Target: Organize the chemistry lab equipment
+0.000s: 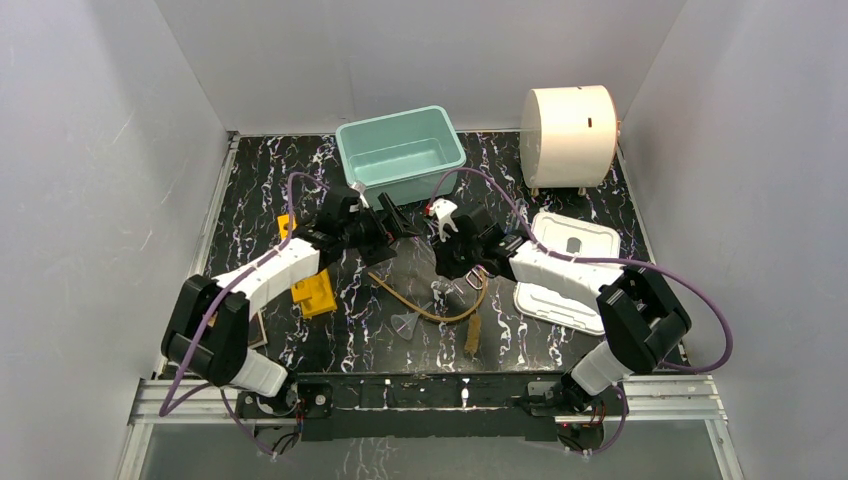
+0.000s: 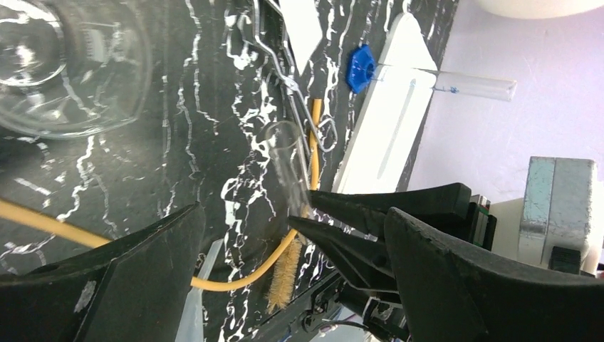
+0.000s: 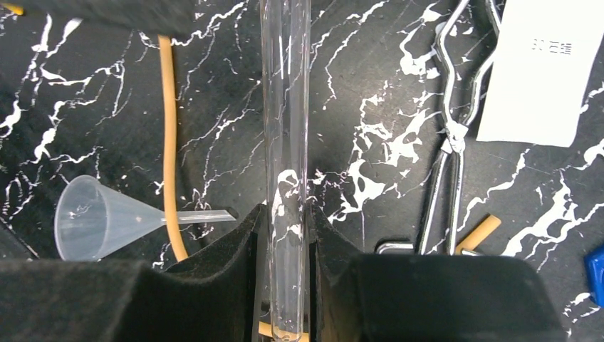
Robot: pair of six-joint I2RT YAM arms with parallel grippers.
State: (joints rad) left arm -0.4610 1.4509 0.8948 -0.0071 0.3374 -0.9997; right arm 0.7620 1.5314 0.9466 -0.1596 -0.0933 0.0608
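One teal bin point(image 1: 400, 150) stands far back on the worktop point(image 1: 250, 190), and the left claw point(image 1: 388, 218) gapes wide near it. The right claw point(image 3: 285, 217) pinches a glass tube point(image 3: 285, 107). The left wrist view shows the clear beaker point(image 2: 64, 64), unseen from the right wrist. That view shows the clear funnel point(image 3: 92, 217), its stem crossing the tan rubber tube point(image 3: 169, 128), with the metal tongs point(image 3: 452, 128) nearby.

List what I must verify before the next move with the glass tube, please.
1. Grip of right claw on tube: ok, clamped between both fingers.
2. State of left claw: ok, open.
3. Gap from tube to funnel and tongs: ok, both lie apart from it.
4. Height of tube above table: several centimetres at the grip.
5. Room in bin: ok, looks empty.
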